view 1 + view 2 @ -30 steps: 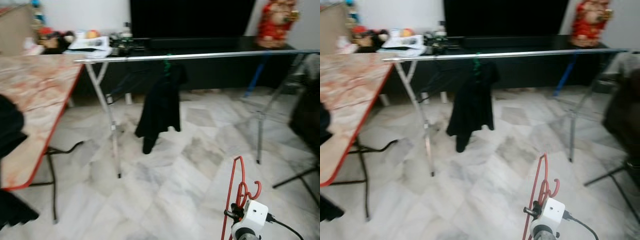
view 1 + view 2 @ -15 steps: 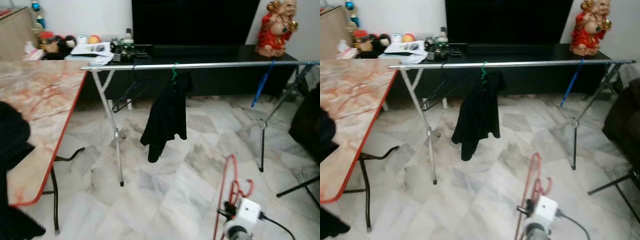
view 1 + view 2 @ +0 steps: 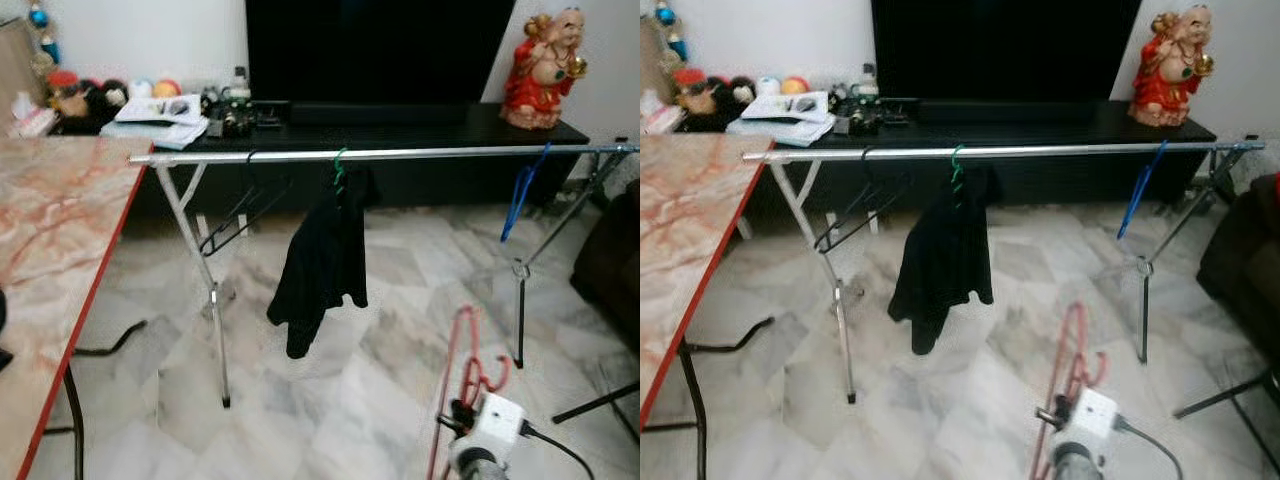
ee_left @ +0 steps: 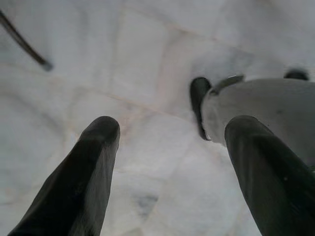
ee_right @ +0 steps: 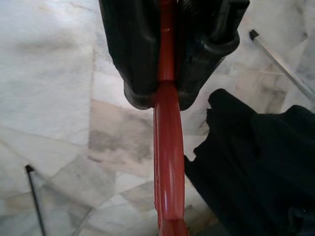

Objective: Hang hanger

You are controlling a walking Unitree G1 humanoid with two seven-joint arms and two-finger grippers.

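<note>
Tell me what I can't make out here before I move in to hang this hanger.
- Red hanger: lower part cut off by the eye views' bottom edge; right gripper covers its gripped section.
- Rail: right end meets the frame edge.
- Items on the black cabinet: too small to identify.
- Black garment: cut off in the right wrist view.

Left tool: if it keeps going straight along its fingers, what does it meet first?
Probably the marble floor. The left tool is open and points down at bare tiles, with nothing between its fingers; how far off the floor lies is unclear.
</note>
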